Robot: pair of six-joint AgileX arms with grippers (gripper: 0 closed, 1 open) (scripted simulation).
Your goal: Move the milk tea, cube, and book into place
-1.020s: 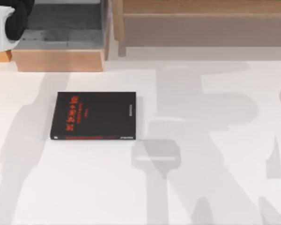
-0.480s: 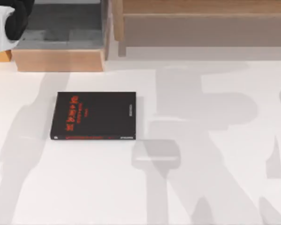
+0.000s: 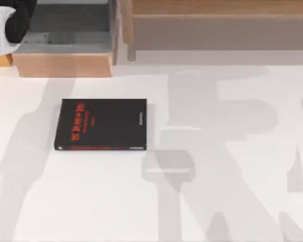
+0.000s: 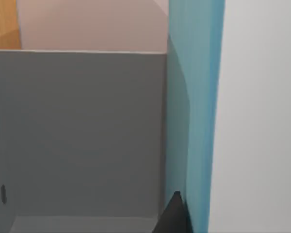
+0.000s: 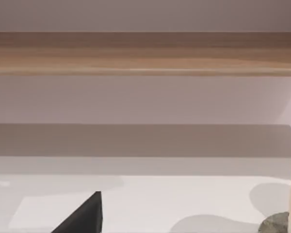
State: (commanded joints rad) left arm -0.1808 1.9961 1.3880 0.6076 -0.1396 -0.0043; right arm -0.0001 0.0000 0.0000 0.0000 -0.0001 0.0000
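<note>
Item: one book (image 3: 101, 124), black cover up, lying flat on the white table (image 3: 217, 212).

Location: left half of the table, near an open wooden drawer (image 3: 65, 45) at the far left edge; a wooden shelf (image 3: 217, 20) runs along the far side. Left pincer and right pincer: whether open or closed, I cannot tell.
</note>
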